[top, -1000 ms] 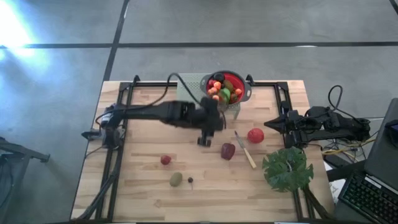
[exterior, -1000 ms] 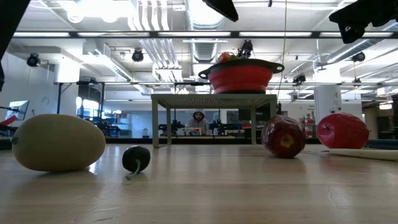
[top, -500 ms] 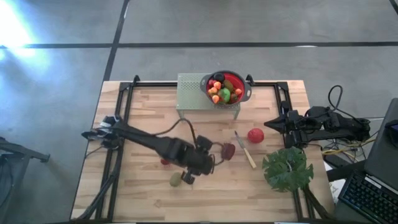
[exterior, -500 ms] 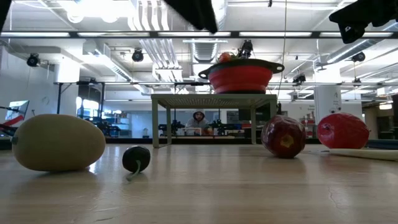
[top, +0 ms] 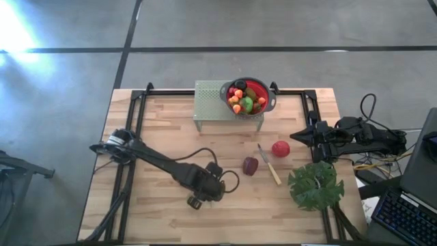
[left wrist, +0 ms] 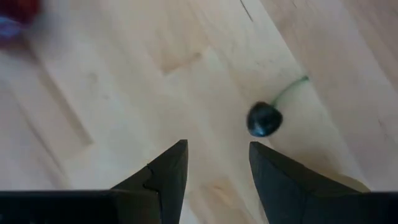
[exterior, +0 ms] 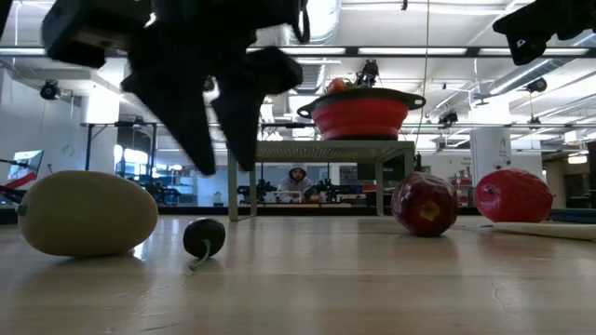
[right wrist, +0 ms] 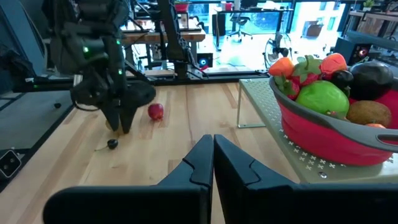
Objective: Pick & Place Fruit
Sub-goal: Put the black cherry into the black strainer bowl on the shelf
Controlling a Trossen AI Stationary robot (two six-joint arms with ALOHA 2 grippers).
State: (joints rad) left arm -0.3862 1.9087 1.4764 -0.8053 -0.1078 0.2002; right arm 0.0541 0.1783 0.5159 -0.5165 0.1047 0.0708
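Now we hang the left gripper (exterior: 219, 140) low over the table's near part, jaws apart and empty, with the dark berry (left wrist: 264, 119) just ahead of the fingertips and the kiwi (exterior: 87, 213) close beside. We risk nudging the small round berry so it rolls, or clipping the kiwi instead. Our right gripper (right wrist: 213, 163) waits pinched shut at the right edge, well away from the red bowl (top: 261, 93) of fruit.
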